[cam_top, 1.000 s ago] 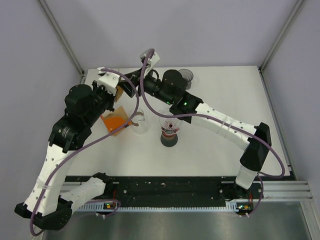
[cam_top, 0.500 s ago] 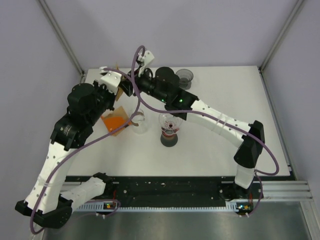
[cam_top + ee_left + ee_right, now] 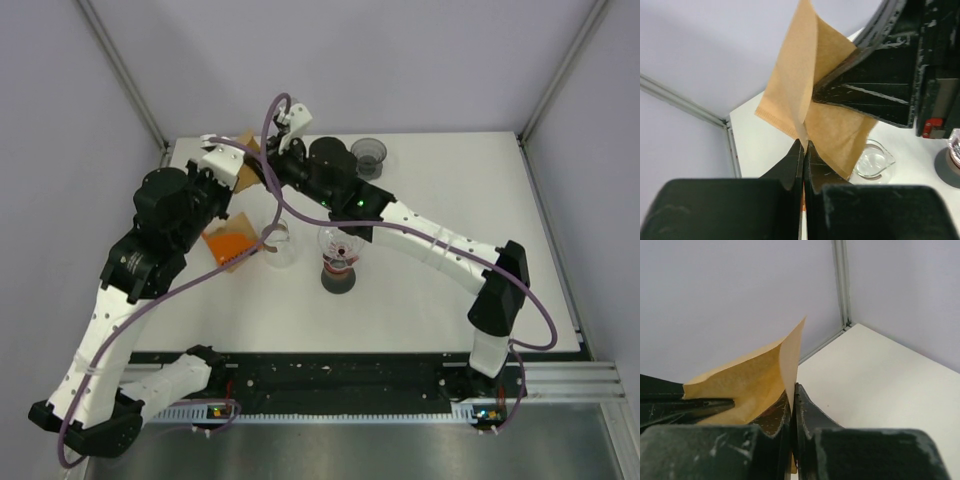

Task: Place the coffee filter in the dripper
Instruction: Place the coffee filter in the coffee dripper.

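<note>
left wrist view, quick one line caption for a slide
Left gripper and right gripper both pinch the brown coffee filter, a glass jug on the table beyond.

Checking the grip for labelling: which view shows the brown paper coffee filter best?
Left wrist: the brown paper coffee filter is large in the upper middle of the frame, pinched by the left gripper and right gripper. Right wrist shows only a curled part of the filter; top external shows just a small tan sliver between the arms.
</note>
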Robot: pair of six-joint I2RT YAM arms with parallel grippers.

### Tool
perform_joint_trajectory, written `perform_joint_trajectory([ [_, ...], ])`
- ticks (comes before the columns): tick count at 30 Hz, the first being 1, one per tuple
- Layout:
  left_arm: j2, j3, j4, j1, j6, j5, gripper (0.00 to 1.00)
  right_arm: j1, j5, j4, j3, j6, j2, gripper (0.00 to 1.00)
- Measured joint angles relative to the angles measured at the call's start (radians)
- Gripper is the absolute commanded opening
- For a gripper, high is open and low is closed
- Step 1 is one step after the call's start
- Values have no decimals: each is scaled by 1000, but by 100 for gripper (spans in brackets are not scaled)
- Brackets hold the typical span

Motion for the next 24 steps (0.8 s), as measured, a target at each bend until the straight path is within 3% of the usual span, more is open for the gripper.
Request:
perform_joint_trajectory([
  [8, -6, 0, 71, -6, 22, -98, 0, -12, 21, 33, -43, 27, -6, 0],
  [16, -5, 0, 72, -5, 18, -78, 39, -10, 28, 5, -43, 10, -6, 0],
  [21, 6, 16, 74, -5, 16, -64, 39, -9, 26, -18, -43, 5, -6, 0],
  [24, 6, 18, 73, -5, 17, -61, 44, -8, 22, -18, -43, 1, -6, 0],
])
